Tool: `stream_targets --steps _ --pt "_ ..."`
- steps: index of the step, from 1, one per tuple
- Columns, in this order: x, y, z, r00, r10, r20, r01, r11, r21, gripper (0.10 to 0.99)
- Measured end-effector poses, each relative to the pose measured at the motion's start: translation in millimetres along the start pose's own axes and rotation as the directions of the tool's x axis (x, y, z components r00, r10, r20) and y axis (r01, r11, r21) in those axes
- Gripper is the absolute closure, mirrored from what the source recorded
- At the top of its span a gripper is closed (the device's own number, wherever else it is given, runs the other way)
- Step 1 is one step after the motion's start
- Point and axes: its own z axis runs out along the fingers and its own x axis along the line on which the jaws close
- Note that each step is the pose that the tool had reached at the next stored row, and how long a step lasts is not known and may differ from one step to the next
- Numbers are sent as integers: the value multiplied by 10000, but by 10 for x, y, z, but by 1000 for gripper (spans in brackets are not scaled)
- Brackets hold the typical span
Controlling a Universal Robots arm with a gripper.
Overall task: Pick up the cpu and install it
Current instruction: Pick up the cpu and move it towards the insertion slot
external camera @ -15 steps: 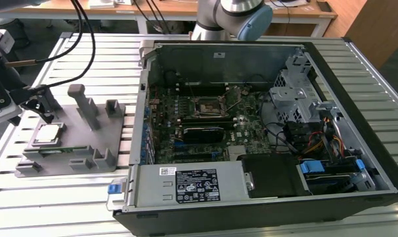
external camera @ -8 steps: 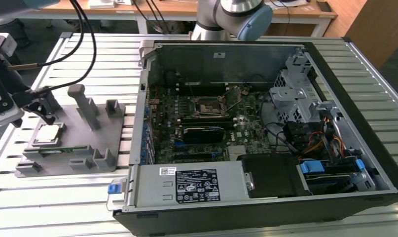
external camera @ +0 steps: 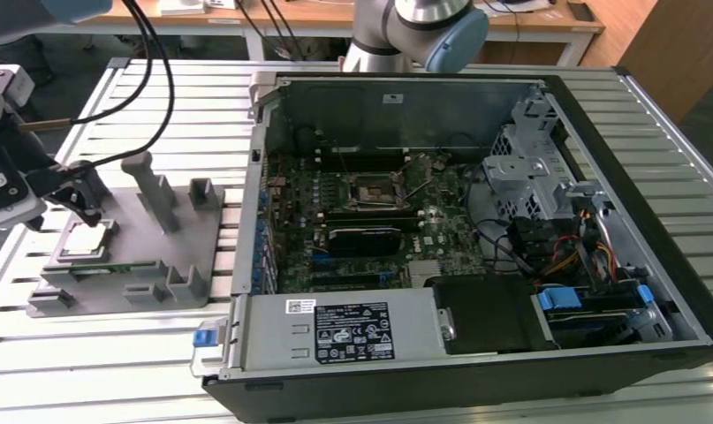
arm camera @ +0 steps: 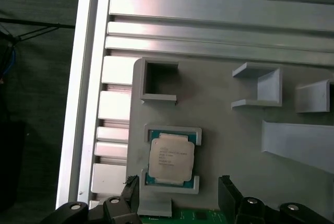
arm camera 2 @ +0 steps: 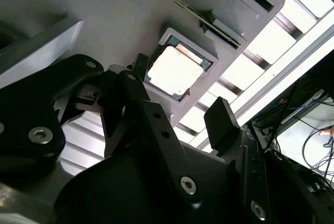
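**gripper point(external camera: 83, 205) over cpu point(arm camera: 171, 157), nothing gripped yet**
Jaws apart & empty. The gripper hangs above the fixture point(external camera: 155, 265). The cpu lies flat, lid up, in a framed pocket on the fixture, directly under the gripper. In the first wrist view it is approx centred btw the two fingers point(arm camera: 228, 188). The cpu is approx square, so no long axis, and its edges run square to the finger gap. The case point(external camera: 451, 389) sits beside the fixture, on the exterior view's right. There is print on the cpu lid & the case labels, not read out.
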Motion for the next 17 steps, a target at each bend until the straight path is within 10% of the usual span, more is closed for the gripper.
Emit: stream_targets --steps 17 --pt "-3 14 139 9998 217 15 -217 9998 -3 384"
